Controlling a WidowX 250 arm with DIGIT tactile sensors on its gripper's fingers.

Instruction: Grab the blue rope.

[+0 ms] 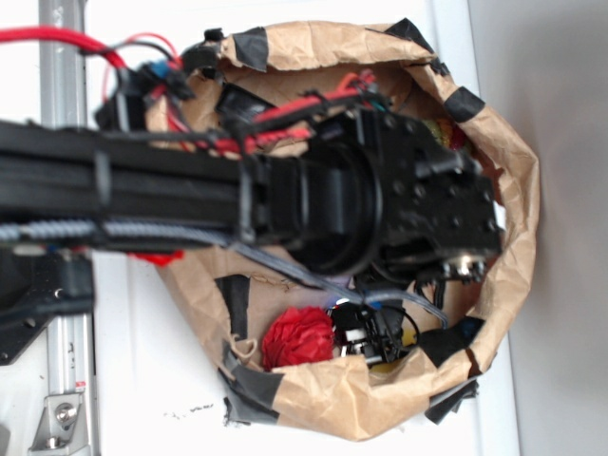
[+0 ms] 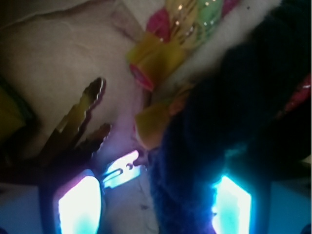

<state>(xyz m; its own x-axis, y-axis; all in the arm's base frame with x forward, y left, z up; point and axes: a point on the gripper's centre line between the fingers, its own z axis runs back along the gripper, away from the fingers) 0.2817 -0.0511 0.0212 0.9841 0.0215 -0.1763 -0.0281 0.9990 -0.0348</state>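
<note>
The black robot arm (image 1: 237, 195) fills the exterior view, reaching from the left over a crumpled brown paper bag (image 1: 513, 199) patched with strips of black tape (image 1: 249, 47). The arm's body hides most of the bag's inside. Below it, a red crumpled ball (image 1: 299, 337) lies against the lower bag wall, just beside a small black gadget with wires (image 1: 375, 332). The bag sits on a white table (image 1: 142, 380).

In the wrist view, the blue rope (image 2: 229, 112) is the biggest thing: a thick, dark, fuzzy mass taking up the right half, lying between the gripper's (image 2: 153, 204) two glowing fingertips (image 2: 80, 204) and pressing close against the right one. The jaws stand fairly wide, with the left pad still apart from the rope, so it is not clamped. Crowding the rope from above is a shiny, plastic-wrapped item of pink, yellow and green, its ends touching the navy cord. Left of it lie metal keys (image 2: 83, 117) on a pale cloth-like surface (image 2: 53, 63), and a small shiny metal piece (image 2: 122, 170) sits near the left finger.
</note>
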